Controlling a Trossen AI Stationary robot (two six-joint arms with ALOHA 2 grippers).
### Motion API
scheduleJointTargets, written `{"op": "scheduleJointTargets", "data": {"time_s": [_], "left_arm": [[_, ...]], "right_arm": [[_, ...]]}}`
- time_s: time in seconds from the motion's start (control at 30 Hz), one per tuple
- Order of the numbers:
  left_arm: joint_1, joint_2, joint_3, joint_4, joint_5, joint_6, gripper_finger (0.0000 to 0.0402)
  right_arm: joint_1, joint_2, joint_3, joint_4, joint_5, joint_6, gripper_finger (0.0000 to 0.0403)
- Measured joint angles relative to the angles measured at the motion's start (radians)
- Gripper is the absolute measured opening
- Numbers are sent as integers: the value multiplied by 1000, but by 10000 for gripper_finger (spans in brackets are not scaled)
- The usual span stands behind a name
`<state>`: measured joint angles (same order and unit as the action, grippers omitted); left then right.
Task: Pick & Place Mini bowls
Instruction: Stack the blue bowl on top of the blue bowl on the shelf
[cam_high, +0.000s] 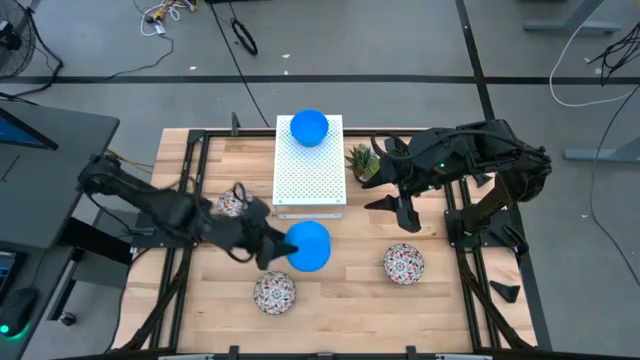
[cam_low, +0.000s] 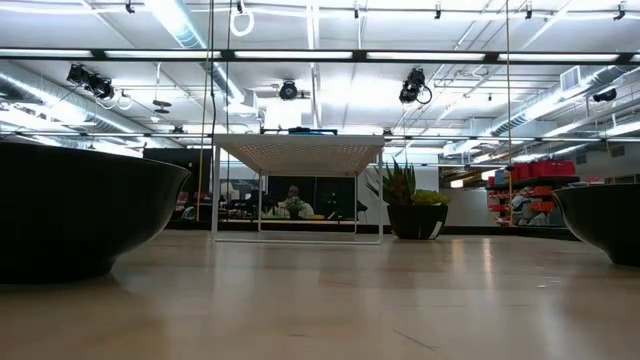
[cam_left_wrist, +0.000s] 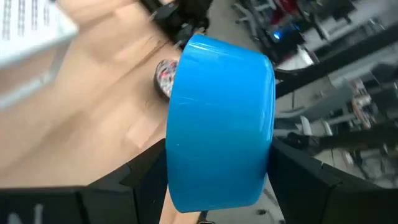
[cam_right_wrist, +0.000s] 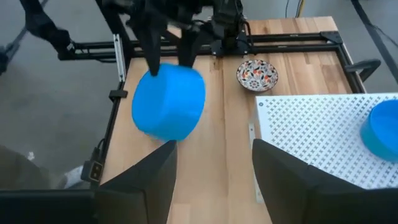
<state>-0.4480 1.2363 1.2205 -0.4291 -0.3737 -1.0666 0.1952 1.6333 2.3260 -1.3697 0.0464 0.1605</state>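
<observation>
My left gripper (cam_high: 268, 246) is shut on a plain blue mini bowl (cam_high: 309, 247) over the table's middle, near the white box's near edge. A second blue bowl (cam_high: 310, 127) sits on top of the white perforated box (cam_high: 310, 175). Three floral bowls rest on the wood: one by the left arm (cam_high: 231, 203), one near the front edge (cam_high: 274, 292), one at the right (cam_high: 403, 264). A third blue bowl does not show. My right gripper (cam_high: 405, 212) hangs open beside the box's right edge, touching nothing. My left gripper has the blue bowl's outer wall (cam_left_wrist: 217, 130) pinched between its two fingers (cam_left_wrist: 140, 171), one on each side. The fingers come from the table's left, slanting down. The bowl (cam_right_wrist: 169, 102) is lifted clear of the wood and tipped onto its side.
A small potted plant (cam_high: 362, 160) stands by the middle of the box's right side, close to the right arm. Black frame rails (cam_high: 190, 180) run along the table's left and right sides. Bare wood lies between the front floral bowl and the right one (cam_high: 340, 285).
</observation>
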Motion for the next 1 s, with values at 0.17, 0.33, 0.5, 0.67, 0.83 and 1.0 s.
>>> {"op": "scheduleJointTargets", "data": {"time_s": [0.17, 0.33, 0.5, 0.67, 0.83, 1.0], "left_arm": [[59, -85, 0, -12, 92, 198, 243], [104, -154, 0, -12, 168, 424, 243], [139, -203, 0, -9, 181, 636, 243], [170, -218, 0, -9, 176, 801, 243], [199, -217, 0, -6, 151, 903, 243], [233, -216, 0, 31, 139, 977, 243]], "right_arm": [[-20, 0, -16, 43, 16, 72, 212], [-39, 0, -72, 171, 3, 87, 212], [-77, 1, -164, 283, -67, 83, 212], [-131, 1, -260, 409, -201, 39, 212], [-187, 1, -345, 500, -396, -22, 212], [-221, 1, -431, 603, -479, -52, 212]]}}
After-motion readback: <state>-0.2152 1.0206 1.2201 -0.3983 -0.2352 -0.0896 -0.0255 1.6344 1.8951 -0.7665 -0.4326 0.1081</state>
